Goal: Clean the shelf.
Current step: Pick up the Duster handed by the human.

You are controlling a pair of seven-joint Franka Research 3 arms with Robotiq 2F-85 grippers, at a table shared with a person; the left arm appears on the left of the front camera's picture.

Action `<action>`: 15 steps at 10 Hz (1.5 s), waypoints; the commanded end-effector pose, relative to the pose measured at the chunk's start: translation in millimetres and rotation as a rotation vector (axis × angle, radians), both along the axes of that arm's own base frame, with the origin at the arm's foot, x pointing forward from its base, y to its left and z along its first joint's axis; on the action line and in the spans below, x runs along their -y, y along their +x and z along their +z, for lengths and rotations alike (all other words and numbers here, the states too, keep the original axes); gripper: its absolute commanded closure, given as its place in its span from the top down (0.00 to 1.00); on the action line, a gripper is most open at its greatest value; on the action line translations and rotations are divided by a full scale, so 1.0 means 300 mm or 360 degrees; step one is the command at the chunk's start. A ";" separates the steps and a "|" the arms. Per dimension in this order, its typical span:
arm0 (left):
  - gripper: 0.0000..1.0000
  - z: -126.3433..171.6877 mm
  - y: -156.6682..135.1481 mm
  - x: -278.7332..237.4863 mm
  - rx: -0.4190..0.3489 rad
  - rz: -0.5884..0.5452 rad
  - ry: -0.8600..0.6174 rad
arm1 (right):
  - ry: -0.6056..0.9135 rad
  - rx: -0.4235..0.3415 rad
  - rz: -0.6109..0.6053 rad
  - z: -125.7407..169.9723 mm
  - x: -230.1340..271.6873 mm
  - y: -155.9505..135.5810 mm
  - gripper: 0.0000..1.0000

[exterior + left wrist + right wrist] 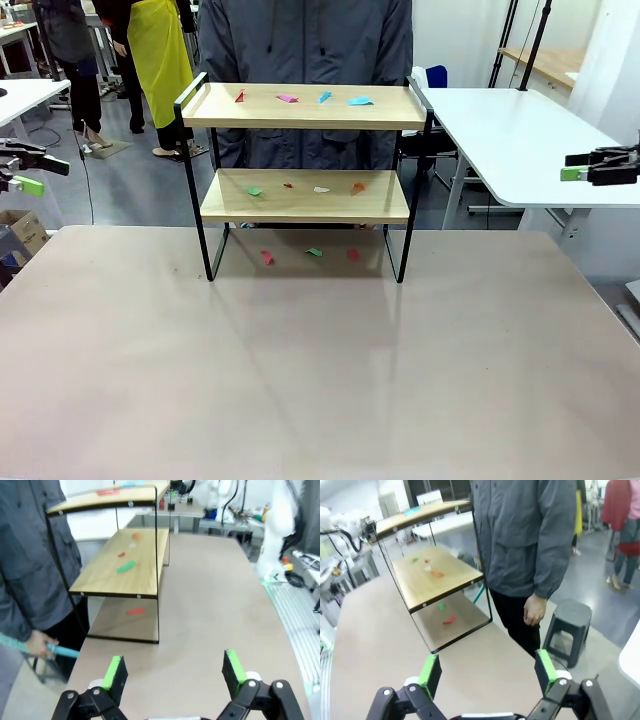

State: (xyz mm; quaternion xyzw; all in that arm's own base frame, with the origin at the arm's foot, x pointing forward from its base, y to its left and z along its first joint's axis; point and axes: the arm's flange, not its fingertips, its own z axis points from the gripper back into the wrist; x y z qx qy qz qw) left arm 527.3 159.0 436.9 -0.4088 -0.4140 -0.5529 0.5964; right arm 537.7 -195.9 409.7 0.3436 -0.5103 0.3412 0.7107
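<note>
Nothing looks cleaned yet! The shelf (pixel 300 118) stands at the far middle of the tabletop (pixel 320 380), with coloured scraps (pixel 288 98) on both boards (more lie underneath). Left gripper (pixel 173 672) and right gripper (pixel 487 672) hang wide and empty, well off to either side. By the look of it, the whole job is left.
</note>
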 end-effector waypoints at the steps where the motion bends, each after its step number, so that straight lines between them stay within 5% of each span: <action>1: 1.00 -0.057 0.091 -0.058 0.0087 -0.0067 -0.0142 | 0.0133 0.0131 0.0025 -0.050 0.061 0.091 1.00; 6: 1.00 -0.202 0.162 -0.133 0.0354 0.0126 -0.0349 | 0.0323 0.0276 -0.0077 -0.151 0.160 0.149 1.00; 14: 1.00 -0.251 0.170 -0.142 0.0285 0.0155 -0.0393 | 0.0263 0.0269 -0.0124 -0.172 0.179 0.176 1.00; 15: 1.00 -0.240 0.163 -0.137 0.0271 0.0172 -0.0429 | 0.0239 0.0195 -0.0064 -0.168 0.174 0.171 1.00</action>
